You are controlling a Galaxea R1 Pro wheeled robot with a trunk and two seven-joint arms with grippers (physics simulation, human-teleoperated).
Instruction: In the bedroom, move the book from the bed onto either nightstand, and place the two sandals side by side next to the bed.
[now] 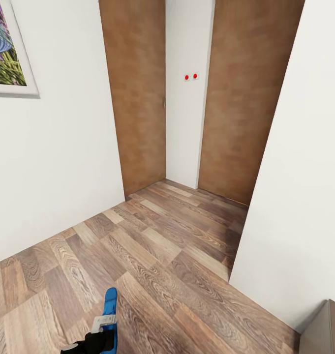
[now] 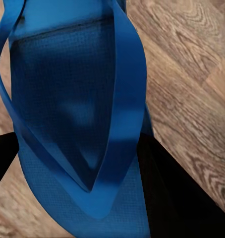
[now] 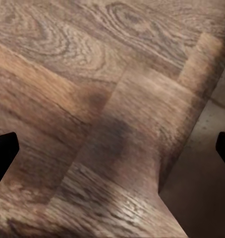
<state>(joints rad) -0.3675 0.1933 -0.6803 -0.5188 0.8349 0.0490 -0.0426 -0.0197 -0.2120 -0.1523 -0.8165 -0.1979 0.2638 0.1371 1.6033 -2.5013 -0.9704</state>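
Observation:
My left gripper (image 1: 102,335) is shut on one bright blue sandal (image 1: 109,306) and holds it low over the wood-plank floor at the bottom of the head view. In the left wrist view the sandal (image 2: 78,99) lies sole and straps up between the two dark fingers (image 2: 177,198), with the left gripper (image 2: 78,144) closed on its sides. My right gripper (image 3: 115,148) is open, its dark fingertips (image 3: 3,151) far apart over bare floor boards. The book, the bed and the nightstand are out of view.
Ahead are white walls, two brown doors (image 1: 137,93) (image 1: 246,98) and a white strip with two red dots (image 1: 190,76). A lavender picture (image 1: 7,49) hangs at the upper left. A white wall corner (image 1: 305,196) juts in at right, with a dark furniture corner (image 1: 329,329) below it.

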